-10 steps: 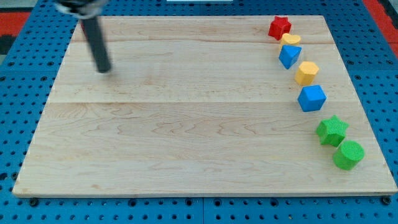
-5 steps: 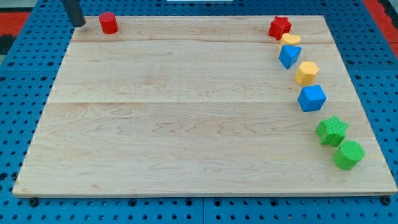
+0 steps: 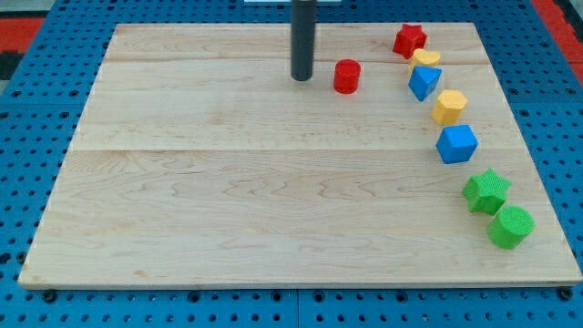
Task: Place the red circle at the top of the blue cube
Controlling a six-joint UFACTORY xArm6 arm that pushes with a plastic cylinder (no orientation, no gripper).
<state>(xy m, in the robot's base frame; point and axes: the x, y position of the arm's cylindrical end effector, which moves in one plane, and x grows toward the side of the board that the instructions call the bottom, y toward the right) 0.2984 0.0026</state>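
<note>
Camera view looks down on a pale wooden board (image 3: pixel 273 200) lying on a blue pegboard (image 3: pixel 27 164). The dark rod comes down from the view's top, and my tip (image 3: pixel 301 79) rests on the board in its upper middle. I carry no pincer, only this rod, so there is nothing to open or close.

The red circle (image 3: pixel 346 76) sits just to the view's right of my tip, near it but with a thin strip of bare wood between them, as far as I can make out.

The other blocks run in a curved line down the board's right side. At the top is a red star (image 3: pixel 409 39). Just below it is a small yellow block (image 3: pixel 425 57) whose shape I cannot make out, and it seems to touch the blue block (image 3: pixel 424 82) under it, which looks wedge-like. Next comes a yellow hexagon (image 3: pixel 449 107), then the blue cube (image 3: pixel 456 144). Further down are a green star (image 3: pixel 486 190) and a green cylinder (image 3: pixel 510 226), close together near the lower right corner.

The red circle lies well apart from the blue cube, up and to the view's left of it.
</note>
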